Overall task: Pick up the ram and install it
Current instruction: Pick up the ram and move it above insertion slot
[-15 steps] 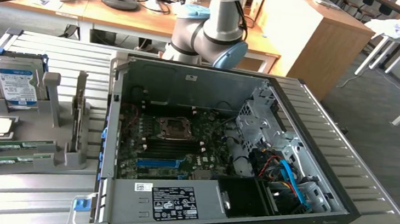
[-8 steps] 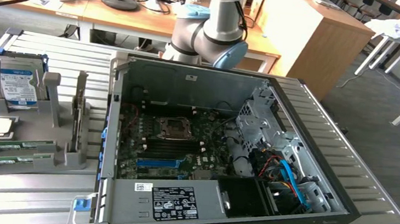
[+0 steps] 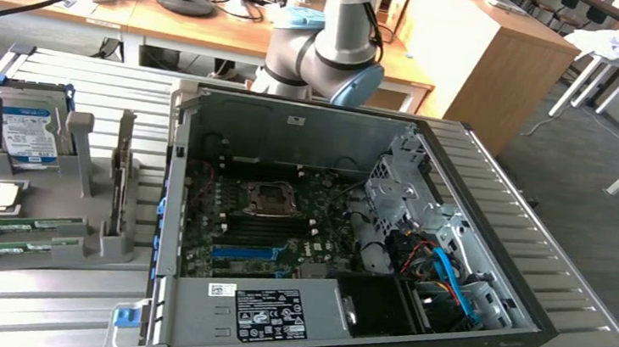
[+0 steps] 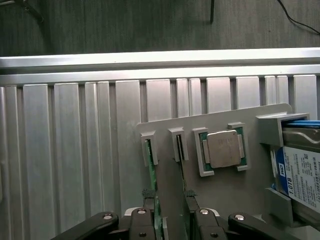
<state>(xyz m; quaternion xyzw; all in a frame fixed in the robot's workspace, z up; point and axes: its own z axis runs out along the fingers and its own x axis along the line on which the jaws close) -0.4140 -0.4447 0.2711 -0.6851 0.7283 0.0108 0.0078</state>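
Zero of the real work is done as far as I can see, so you're right at the start of the pick. Your gripper (image 4: 168, 196) is partly open and has hold of nothing. It hangs just above the grey holder plate (image 4: 220, 195), where one ram (image 4: 154, 180) and the second ram (image 4: 183, 177) stand on edge in their slots, side by side. Each stick runs close beside one of the fingers (image 4: 147, 192), and honestly I can't tell which one you're lined up on, or whether anything is touching. The processor chip (image 4: 223, 148) sits just past the sticks from the gripper, with the hard drive (image 4: 300, 175) beyond that. The open computer case (image 3: 291, 129) is well apart from the gripper, and the memory slots on its motherboard (image 3: 282, 222) look empty to me, so grabbing, carrying over and seating the ram is all left to do
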